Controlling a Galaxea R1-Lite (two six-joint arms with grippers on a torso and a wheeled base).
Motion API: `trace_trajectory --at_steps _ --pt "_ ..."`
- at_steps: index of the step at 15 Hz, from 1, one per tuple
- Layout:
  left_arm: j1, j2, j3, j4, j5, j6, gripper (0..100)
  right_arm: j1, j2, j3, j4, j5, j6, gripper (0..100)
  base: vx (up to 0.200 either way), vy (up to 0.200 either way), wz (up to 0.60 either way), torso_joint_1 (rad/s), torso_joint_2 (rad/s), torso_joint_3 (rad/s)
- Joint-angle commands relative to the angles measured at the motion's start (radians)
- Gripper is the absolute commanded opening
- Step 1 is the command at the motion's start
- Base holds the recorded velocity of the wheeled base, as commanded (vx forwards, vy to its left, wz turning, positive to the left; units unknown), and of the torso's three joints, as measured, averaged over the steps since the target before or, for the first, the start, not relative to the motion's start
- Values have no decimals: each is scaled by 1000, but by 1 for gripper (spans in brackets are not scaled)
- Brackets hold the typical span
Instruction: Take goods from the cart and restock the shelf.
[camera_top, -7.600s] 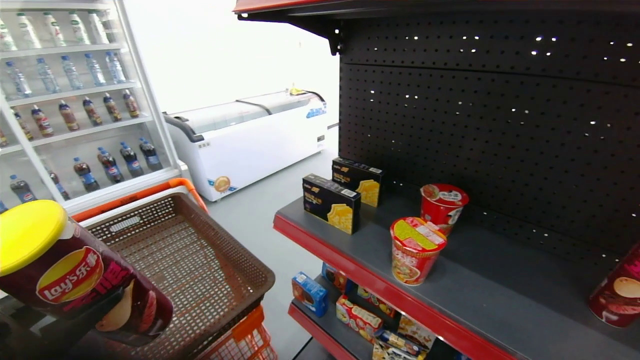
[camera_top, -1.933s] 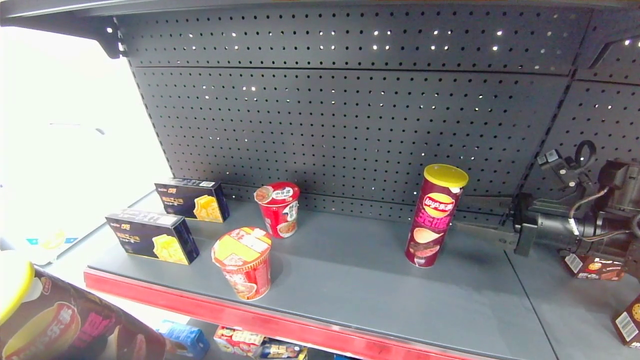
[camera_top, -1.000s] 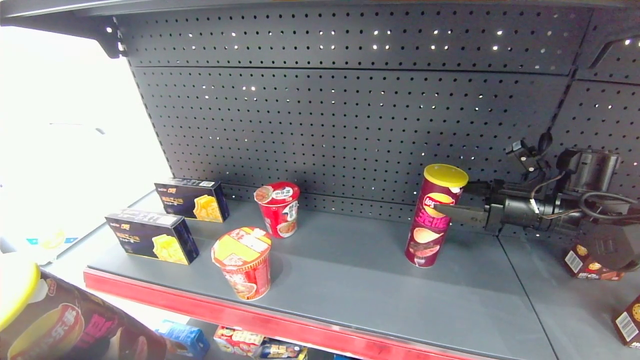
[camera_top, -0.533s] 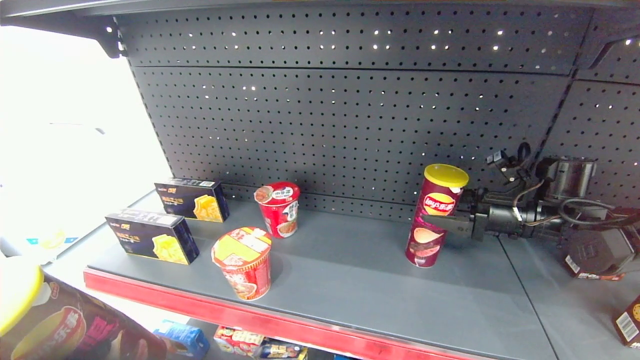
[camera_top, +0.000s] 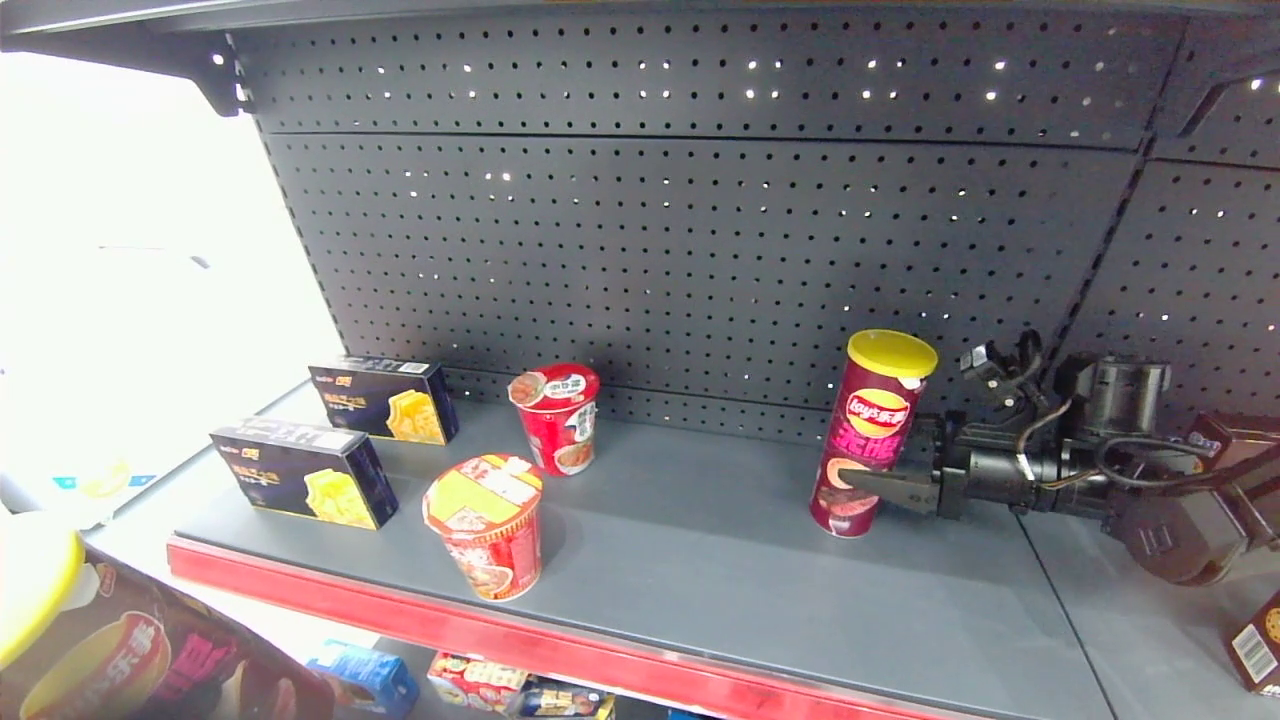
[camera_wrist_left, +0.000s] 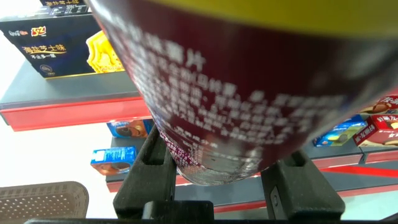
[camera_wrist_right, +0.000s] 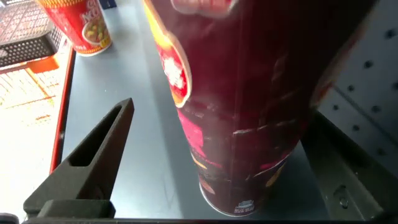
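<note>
The shelf can (camera_top: 875, 430) bears a logo and pink characters; the held can (camera_wrist_left: 236, 93), white characters; the box (camera_top: 300, 472) left of the shelf can, small lettering.

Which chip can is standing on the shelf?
The right can, upright on the shelf between the right gripper's open fingers; the left gripper holds the other can.

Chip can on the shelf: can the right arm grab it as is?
Probably yes: the right gripper is open, with a finger on each side of the upright chip can, low down, and nothing else between them.
</note>
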Motion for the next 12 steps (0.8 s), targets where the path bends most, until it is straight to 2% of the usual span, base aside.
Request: trace_trajectory --at_steps 1,9,10,12 --pt "0 -1 -1 0 0 0 0 6 12 8 -1 1 -1 100 0 0 0 0 0 0" --pt "0 -13 -4 0 7 0 0 9 84 12 -75 1 -3 100 0 0 0 0 0 0" --pt "0 -18 -3 0 7 0 0 9 88 12 -76 -1 -3 0 0 0 0 0 0 0" --pt "0 -24 -1 1 7 0 0 8 79 12 -84 -1 -1 0 0 0 0 0 0 0"
